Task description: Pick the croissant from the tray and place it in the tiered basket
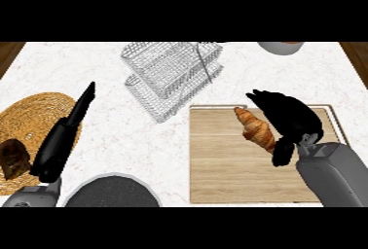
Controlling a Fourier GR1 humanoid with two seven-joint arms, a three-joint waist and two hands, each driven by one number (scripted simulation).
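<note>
A golden-brown croissant [255, 128] lies over the upper middle of the wooden tray [230, 170]. My right hand [291, 119] is curled round its right side, fingers reaching past its far end and thumb down near its lower tip; part of the croissant is hidden by the hand. The wire tiered basket [169, 73] stands at the back centre, up and to the left of the tray. My left hand [61, 141] rests at the left, fingers straight and pointing away, holding nothing.
A woven round mat [28, 119] lies at the left with a dark brown pastry [14, 158] on it. A dark round pan [111, 192] sits at the front edge. A pale bowl [280, 47] shows at the back right.
</note>
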